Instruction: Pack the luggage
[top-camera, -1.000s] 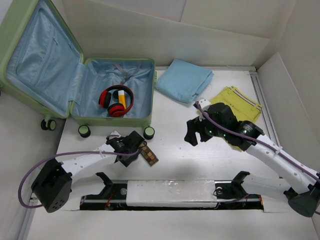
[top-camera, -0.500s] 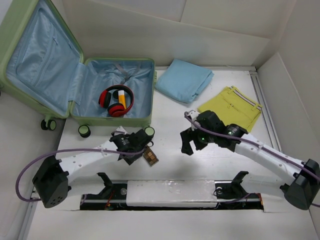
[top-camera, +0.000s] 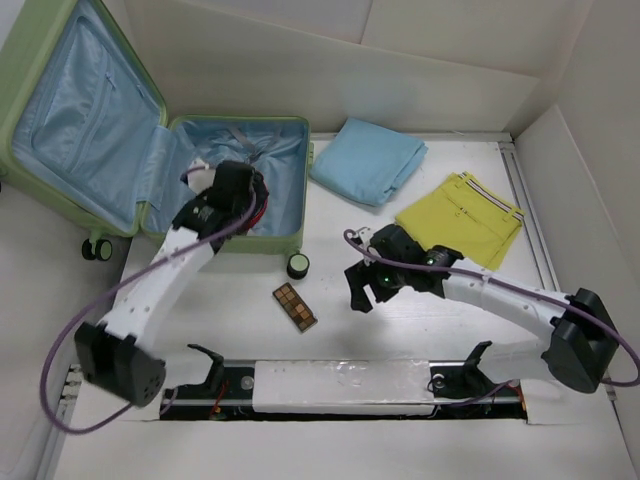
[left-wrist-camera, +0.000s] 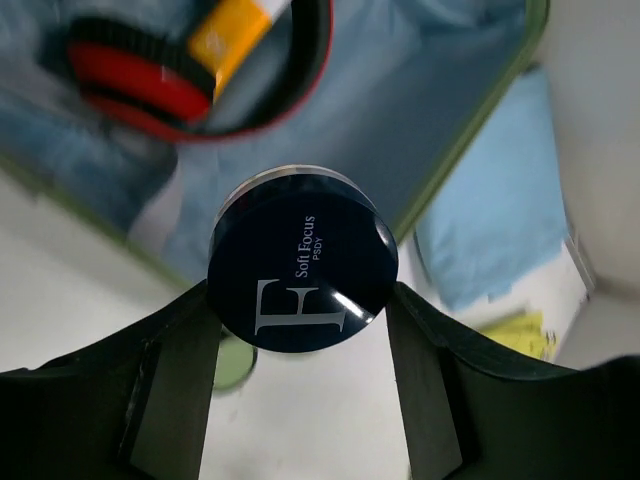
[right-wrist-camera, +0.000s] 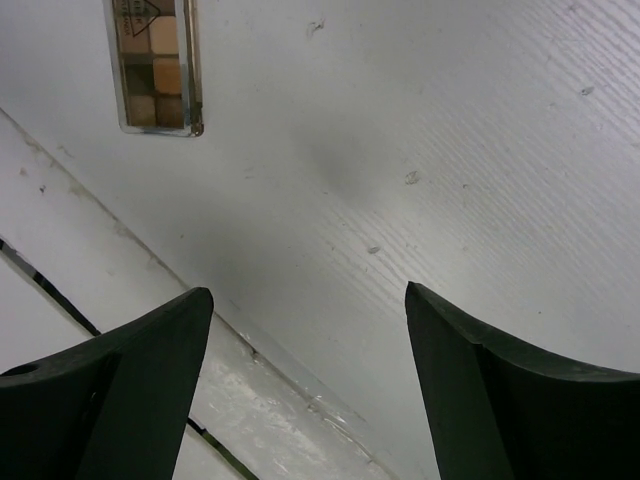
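Note:
The pale green luggage (top-camera: 80, 120) lies open at the far left, its lid leaning back. Red headphones (left-wrist-camera: 130, 85) and a yellow tube (left-wrist-camera: 235, 30) lie in its blue-lined lower half (left-wrist-camera: 400, 110). My left gripper (top-camera: 235, 187) hovers over that half, shut on a round dark blue compact (left-wrist-camera: 302, 270) lettered "Soft Focus". In the left wrist view the gripper (left-wrist-camera: 300, 292) clamps the compact from both sides. My right gripper (top-camera: 356, 290) is open and empty, low over the table, right of an eyeshadow palette (top-camera: 294, 307). The palette also shows in the right wrist view (right-wrist-camera: 155, 65), beyond the gripper (right-wrist-camera: 305, 310).
A folded light blue cloth (top-camera: 368, 160) lies at the back centre. A yellow garment (top-camera: 462, 218) lies to its right. A suitcase wheel (top-camera: 298, 265) sticks out at the case's front edge. White walls close in the back and right.
My left arm has swung from the table beside the palette up and back over the open suitcase, carrying the compact. My right gripper has moved left and nearer, toward the palette.

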